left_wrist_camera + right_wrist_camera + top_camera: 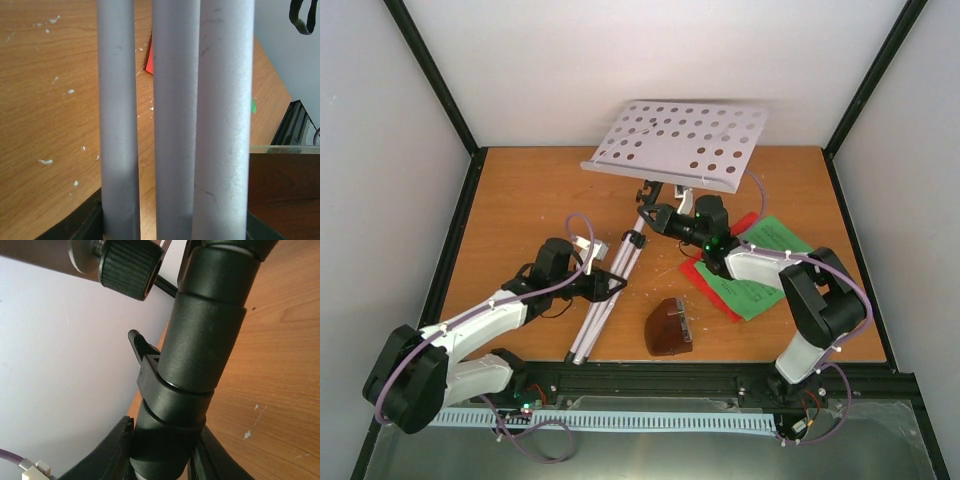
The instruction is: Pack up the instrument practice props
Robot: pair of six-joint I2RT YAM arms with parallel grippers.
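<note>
The white music stand lies tilted across the table point(520, 200), its perforated plate point(680, 142) raised at the back and its folded legs point(603, 305) pointing to the near edge. My left gripper point(610, 285) is shut on the three grey leg tubes point(172, 125), which fill the left wrist view. My right gripper point(665, 220) is shut on the stand's black collar point(200, 355) just below the plate. The dark brown metronome point(668, 327) lies on its side right of the legs. Green point(765, 270) and red point(705, 285) music sheets lie flat under my right arm.
White walls with black corner posts point(430, 70) close in the table on three sides. A black rail point(720, 380) runs along the near edge. A black clamp knob point(131, 265) sticks out above the collar.
</note>
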